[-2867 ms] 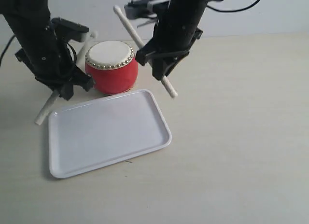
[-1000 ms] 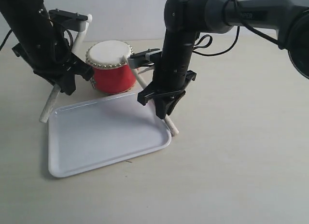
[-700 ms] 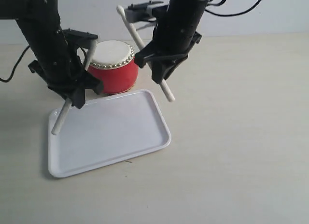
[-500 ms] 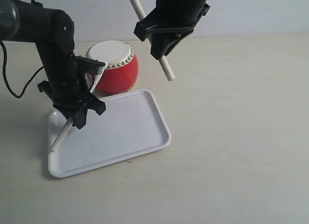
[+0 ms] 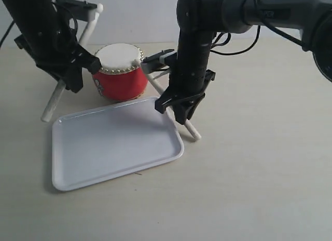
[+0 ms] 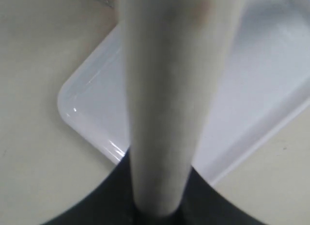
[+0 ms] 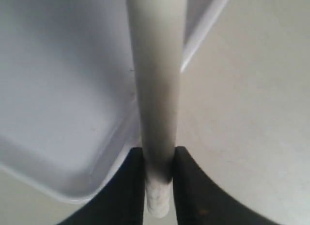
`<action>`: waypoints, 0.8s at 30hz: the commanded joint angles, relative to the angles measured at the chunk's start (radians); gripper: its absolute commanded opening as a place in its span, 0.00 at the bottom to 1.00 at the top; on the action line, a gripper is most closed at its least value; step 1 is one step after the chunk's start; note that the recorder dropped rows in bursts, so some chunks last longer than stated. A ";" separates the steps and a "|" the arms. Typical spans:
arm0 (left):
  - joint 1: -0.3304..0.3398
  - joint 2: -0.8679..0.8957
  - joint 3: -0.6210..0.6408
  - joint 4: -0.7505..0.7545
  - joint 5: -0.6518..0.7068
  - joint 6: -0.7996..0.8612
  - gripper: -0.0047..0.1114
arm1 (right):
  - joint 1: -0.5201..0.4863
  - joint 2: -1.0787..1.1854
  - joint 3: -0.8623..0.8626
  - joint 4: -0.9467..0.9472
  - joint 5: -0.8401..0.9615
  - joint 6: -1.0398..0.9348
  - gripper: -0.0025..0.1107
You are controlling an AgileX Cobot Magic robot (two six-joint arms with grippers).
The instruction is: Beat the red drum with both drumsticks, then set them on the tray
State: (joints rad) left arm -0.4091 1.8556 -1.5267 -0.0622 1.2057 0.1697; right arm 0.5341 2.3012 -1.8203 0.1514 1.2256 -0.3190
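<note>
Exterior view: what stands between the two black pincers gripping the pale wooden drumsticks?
The squat glossy red drum with its cream skin top stands between the left pincer and the right pincer; the exterior view shows it.

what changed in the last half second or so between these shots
The left gripper lifted the left drumstick up and back, away from the tray, its bead now hanging just left of the tray. The right gripper swung down, bringing the right drumstick bead to the tray's edge. Both sticks stayed gripped; drum and tray did not move.
</note>
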 commanded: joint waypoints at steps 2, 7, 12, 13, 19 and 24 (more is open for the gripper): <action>-0.003 -0.093 -0.008 -0.018 -0.015 -0.017 0.04 | 0.000 -0.016 -0.024 -0.055 -0.005 0.040 0.02; -0.003 -0.137 0.003 -0.020 -0.030 -0.015 0.04 | 0.000 -0.077 -0.071 -0.014 -0.005 0.063 0.02; -0.003 -0.197 0.073 -0.001 -0.147 0.002 0.04 | 0.023 -0.158 -0.071 0.023 -0.005 0.029 0.02; -0.001 -0.214 0.093 -0.001 -0.173 0.006 0.04 | 0.037 -0.171 -0.071 0.007 -0.005 0.026 0.02; 0.041 -0.345 0.221 0.009 -0.336 0.008 0.04 | 0.167 -0.179 -0.071 -0.151 -0.005 -0.095 0.02; 0.127 -0.488 0.351 0.017 -0.450 0.003 0.04 | 0.259 -0.151 -0.071 -0.307 -0.005 -0.279 0.02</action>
State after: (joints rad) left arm -0.3247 1.4383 -1.2294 -0.0535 0.8291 0.1745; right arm 0.7578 2.1376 -1.8847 -0.0651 1.2237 -0.4987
